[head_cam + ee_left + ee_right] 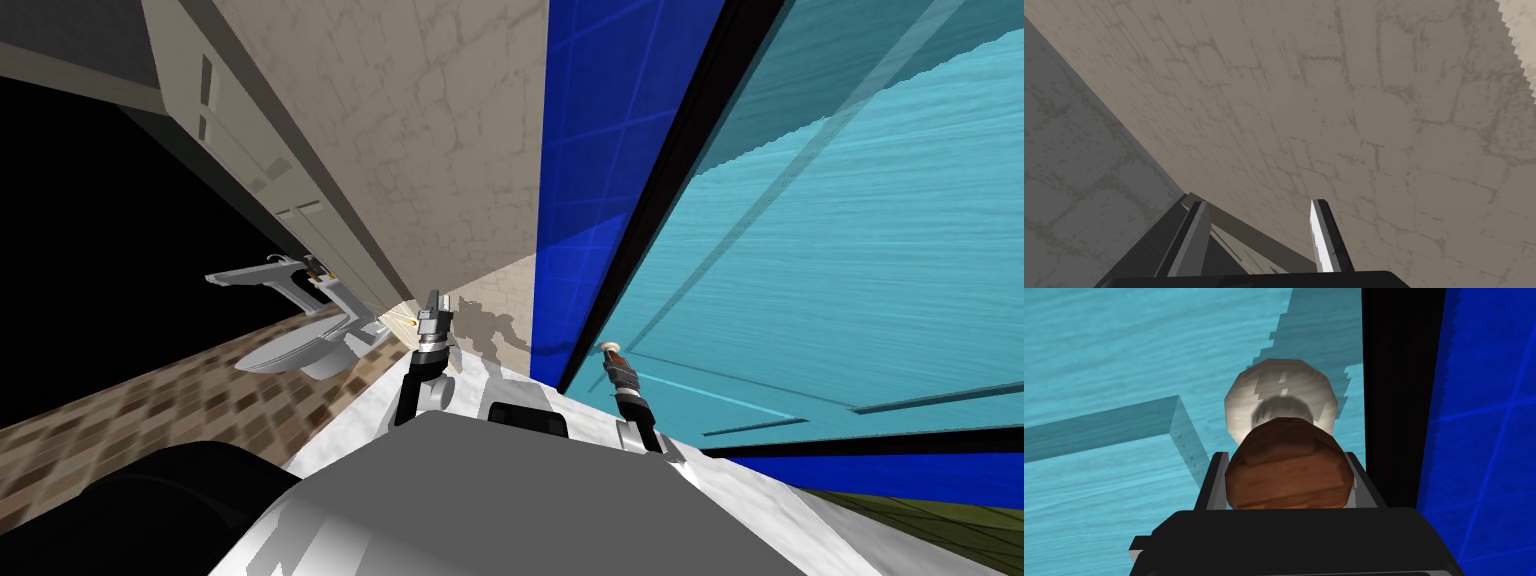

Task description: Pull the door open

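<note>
The door (830,250) is a turquoise panelled slab filling the right of the head view, beside a blue wall (610,170) and a black strip along its edge. Its knob (1289,470) is brown and rounded, mounted on a pale round plate (1281,395) on the door (1114,363). My right gripper (1289,480) is shut on the knob, fingers pressing both its sides; in the head view that gripper (611,352) touches the door near its edge. My left gripper (433,308) is raised before a beige wall, and its fingers (1323,235) stand open and empty.
A white toilet (300,340) stands to the left on a brown mosaic floor (130,420), beside a pale panelled door. The beige cracked wall (440,120) rises straight ahead. A black area lies at far left.
</note>
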You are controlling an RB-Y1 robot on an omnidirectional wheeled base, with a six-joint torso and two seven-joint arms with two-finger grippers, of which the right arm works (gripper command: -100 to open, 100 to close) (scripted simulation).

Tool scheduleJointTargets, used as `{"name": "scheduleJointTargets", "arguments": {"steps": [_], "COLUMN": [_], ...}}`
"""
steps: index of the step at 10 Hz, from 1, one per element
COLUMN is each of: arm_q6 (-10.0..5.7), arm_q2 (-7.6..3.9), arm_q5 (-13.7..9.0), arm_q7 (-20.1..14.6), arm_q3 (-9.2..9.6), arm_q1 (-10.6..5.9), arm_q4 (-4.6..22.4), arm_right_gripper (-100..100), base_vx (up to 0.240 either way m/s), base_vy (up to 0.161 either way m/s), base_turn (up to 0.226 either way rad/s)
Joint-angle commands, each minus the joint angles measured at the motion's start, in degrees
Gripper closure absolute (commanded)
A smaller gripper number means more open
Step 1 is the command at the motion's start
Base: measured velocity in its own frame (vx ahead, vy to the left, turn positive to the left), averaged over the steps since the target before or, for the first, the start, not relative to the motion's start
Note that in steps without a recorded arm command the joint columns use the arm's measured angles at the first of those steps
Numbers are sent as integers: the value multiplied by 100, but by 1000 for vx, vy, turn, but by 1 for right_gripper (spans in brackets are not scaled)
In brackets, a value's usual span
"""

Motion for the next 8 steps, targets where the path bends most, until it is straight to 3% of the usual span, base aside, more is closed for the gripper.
{"name": "scheduleJointTargets", "arguments": {"steps": [1,8], "arm_q6": [-6,5], "arm_q2": [8,-37], "arm_q5": [-69,-435], "arm_q7": [-216,-1269], "arm_q3": [36,172], "arm_q1": [-1,-10], "arm_q4": [22,39], "arm_right_gripper": [100,100], "base_vx": [-34,-43], "base_vy": [-10,-14], "base_turn": [44,58]}}
